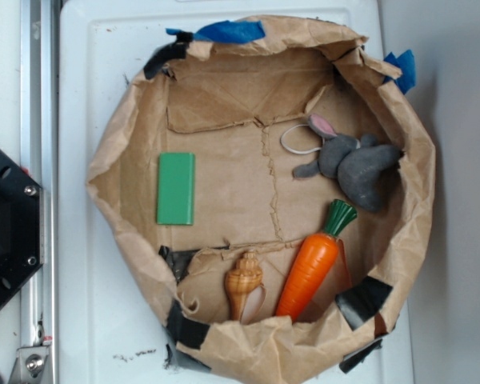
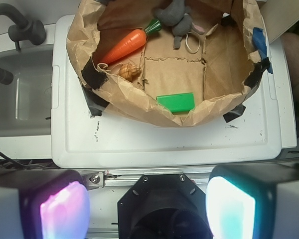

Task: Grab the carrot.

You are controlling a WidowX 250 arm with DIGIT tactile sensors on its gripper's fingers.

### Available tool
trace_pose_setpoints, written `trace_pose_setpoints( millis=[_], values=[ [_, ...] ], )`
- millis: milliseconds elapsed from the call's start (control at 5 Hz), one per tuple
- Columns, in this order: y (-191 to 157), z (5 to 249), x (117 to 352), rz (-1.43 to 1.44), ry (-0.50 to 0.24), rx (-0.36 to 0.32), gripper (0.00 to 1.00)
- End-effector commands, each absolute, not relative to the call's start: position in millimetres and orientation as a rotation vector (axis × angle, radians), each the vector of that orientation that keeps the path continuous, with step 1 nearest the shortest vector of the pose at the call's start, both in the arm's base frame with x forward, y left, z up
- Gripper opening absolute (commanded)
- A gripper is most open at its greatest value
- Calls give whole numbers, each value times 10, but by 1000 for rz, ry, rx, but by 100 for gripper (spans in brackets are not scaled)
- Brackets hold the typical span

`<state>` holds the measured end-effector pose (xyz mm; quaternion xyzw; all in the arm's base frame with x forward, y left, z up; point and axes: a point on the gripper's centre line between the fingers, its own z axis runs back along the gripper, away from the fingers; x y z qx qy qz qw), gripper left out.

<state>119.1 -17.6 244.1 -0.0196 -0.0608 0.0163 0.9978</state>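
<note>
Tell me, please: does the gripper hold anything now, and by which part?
Nothing is held. The gripper is open and far from the carrot, which lies in the paper basket.

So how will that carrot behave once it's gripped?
The carrot looks like glossy hard plastic, so probably stiff and light but slippery. Its round tapered body may roll or squirt out of a pinch. It lies against the paper wall, crowding one side.

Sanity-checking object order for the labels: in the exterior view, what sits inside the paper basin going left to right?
green block → seashell → carrot → grey plush bunny. The carrot's stem end reaches under the bunny's left side, but its body lies left of the bunny.
</note>
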Motion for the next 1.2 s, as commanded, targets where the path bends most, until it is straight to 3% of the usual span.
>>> trace_pose_setpoints(
  millis=[0,400,800,1000],
  values=[
    [-176,2441,1191,33,-122,-39,100],
    [-176,2441,1191,33,-122,-39,100],
    [-319,2363,1934,298,-98,-67,100],
    [-370,2202,2224,443,-99,-42,100]
  ],
)
